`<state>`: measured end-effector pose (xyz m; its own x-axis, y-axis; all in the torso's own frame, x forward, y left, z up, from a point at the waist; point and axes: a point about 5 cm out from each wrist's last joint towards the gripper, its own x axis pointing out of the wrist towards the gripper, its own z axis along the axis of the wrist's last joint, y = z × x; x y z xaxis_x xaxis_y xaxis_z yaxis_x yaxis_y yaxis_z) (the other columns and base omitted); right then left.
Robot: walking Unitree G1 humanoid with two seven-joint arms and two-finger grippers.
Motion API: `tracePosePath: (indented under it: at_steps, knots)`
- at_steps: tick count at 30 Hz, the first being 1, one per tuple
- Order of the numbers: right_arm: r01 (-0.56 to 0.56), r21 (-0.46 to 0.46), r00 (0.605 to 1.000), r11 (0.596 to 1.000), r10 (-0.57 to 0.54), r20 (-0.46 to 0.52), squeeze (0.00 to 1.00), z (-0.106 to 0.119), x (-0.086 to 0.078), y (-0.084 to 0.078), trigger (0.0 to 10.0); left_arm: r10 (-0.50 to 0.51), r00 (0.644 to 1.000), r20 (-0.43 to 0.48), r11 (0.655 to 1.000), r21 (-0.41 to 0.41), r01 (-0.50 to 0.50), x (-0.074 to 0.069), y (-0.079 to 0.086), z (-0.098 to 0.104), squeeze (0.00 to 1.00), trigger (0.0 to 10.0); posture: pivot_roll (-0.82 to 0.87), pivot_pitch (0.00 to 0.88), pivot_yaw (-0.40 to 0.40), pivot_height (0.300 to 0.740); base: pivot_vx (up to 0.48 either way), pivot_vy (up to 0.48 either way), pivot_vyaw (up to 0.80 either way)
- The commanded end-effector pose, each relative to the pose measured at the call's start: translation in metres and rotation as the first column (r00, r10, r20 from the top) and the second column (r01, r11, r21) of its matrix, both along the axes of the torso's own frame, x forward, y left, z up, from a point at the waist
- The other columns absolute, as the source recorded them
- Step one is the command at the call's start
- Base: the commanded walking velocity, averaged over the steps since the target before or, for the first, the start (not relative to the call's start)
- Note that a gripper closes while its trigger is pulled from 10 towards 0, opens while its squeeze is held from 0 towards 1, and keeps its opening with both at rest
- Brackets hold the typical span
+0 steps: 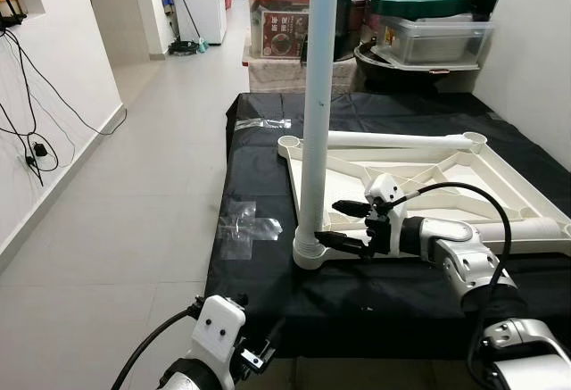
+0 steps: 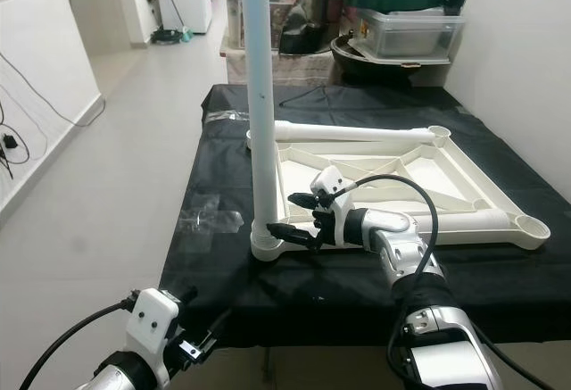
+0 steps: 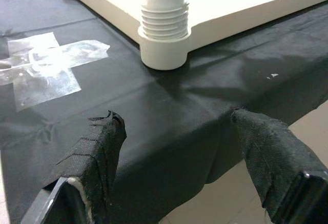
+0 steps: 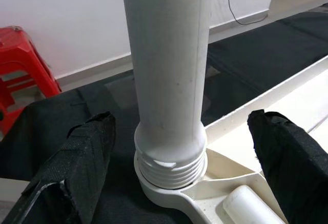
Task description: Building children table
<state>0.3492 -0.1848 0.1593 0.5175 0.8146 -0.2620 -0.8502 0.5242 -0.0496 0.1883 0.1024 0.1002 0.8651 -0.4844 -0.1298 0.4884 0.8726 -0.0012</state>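
My right gripper (image 1: 344, 224) has its 2 black fingers (image 4: 84, 155) spread wide, one to each side of the upright table leg (image 1: 317, 104), close to its base but not touching it. From the right wrist view I can see the leg's threaded end seated in the corner socket (image 4: 169, 196), a few threads still showing above the rim. The right arm reaches in across the upturned white tabletop (image 1: 451, 180) from my right.

That tabletop lies underside up on a black cloth (image 1: 268, 265) covering the work surface. A 2nd leg (image 1: 401, 140) lies flat along the tabletop's far edge, and another (image 1: 526, 228) lies along the near edge on my right.

My left gripper (image 3: 174, 147) sits low at the near edge of the cloth, fingers apart and holding nothing, pointed toward the socketed corner. Patches of clear tape (image 1: 245, 225) are stuck on the cloth left of the leg.

Beyond the work surface I see storage bins (image 1: 419, 29) stacked against the wall.
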Motion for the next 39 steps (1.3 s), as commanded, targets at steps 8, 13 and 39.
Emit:
tracePosePath:
  at_steps: [8,13,39]
  knots:
    - [-0.049,0.021,0.999,0.999,0.049,0.018,0.00,0.009,0.003,0.009,10.0,-0.006,1.000,0.011,1.000,0.013,0.006,0.000,0.000,0.002,0.00,10.0,0.10,0.000,-0.039,0.740,0.000,0.000,0.00]
    - [-0.050,0.029,0.999,0.998,0.050,0.021,0.00,0.009,0.004,0.012,10.0,-0.006,1.000,0.014,1.000,0.014,0.006,0.001,0.000,0.002,0.00,10.0,0.10,0.000,-0.039,0.740,0.000,0.000,0.00]
    - [-0.084,0.112,0.994,0.990,0.075,0.082,0.00,0.034,0.020,0.050,10.0,-0.003,1.000,0.018,1.000,0.007,0.003,0.002,-0.003,0.002,0.00,10.0,0.10,0.000,-0.054,0.740,0.000,0.000,0.00]
